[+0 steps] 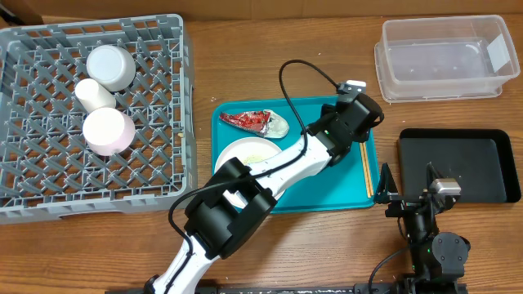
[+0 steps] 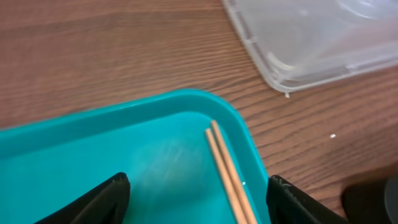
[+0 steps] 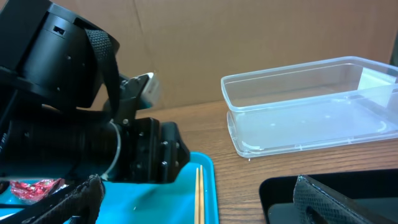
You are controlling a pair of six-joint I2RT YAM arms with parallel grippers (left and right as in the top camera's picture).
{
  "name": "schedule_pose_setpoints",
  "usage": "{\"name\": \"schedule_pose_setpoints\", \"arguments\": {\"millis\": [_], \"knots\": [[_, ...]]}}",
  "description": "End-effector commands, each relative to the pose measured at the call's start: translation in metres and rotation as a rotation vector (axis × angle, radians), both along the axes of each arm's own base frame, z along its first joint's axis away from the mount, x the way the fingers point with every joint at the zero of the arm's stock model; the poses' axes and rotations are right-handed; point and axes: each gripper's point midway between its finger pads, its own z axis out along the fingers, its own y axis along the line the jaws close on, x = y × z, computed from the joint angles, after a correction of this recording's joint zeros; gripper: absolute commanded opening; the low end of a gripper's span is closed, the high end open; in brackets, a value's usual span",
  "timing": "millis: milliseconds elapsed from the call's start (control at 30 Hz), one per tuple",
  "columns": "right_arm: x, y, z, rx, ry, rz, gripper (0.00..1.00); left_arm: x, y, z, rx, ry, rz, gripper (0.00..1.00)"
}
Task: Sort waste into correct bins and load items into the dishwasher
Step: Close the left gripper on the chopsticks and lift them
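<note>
My left gripper (image 1: 353, 114) hangs open over the teal tray's far right corner. In the left wrist view its fingers (image 2: 106, 199) stand wide apart, with the wooden chopsticks (image 2: 227, 168) lying on the tray below, close to the right finger. The red foil wrapper (image 1: 245, 120) with its pale wad lies at the tray's far left, beside the large white plate (image 1: 243, 153), which the arm partly covers. The grey dish rack (image 1: 155, 175) holds a white cup (image 1: 94, 94), a pale round bowl (image 1: 111, 67) and a pinkish-white bowl (image 1: 108, 131). My right gripper (image 1: 409, 181) is open and empty.
The clear tub (image 1: 445, 57) stands at the far right, just past the teal tray (image 1: 327, 192). The black tray (image 1: 458, 167) lies near the right front, beside my right gripper. The left arm (image 3: 74, 143) fills the left of the right wrist view.
</note>
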Motion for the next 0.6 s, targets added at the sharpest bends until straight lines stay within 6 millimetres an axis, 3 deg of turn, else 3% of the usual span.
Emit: {"name": "schedule_pose_setpoints", "arguments": {"millis": [0,200,367,567], "knots": [[0.001,-0.001,-0.003,0.003,0.002,-0.006,1.0,-0.008,-0.012,-0.019,0.135,-0.063,-0.107,0.74],[0.001,-0.001,-0.003,0.003,0.002,-0.006,1.0,-0.01,-0.015,-0.026,0.172,-0.106,-0.078,0.7],[0.001,-0.001,-0.003,0.003,0.002,-0.006,1.0,-0.012,-0.013,-0.034,0.183,-0.087,-0.075,0.57],[0.001,-0.001,-0.003,0.003,0.002,-0.006,1.0,-0.019,-0.004,-0.046,0.174,-0.017,-0.021,0.5]]}}
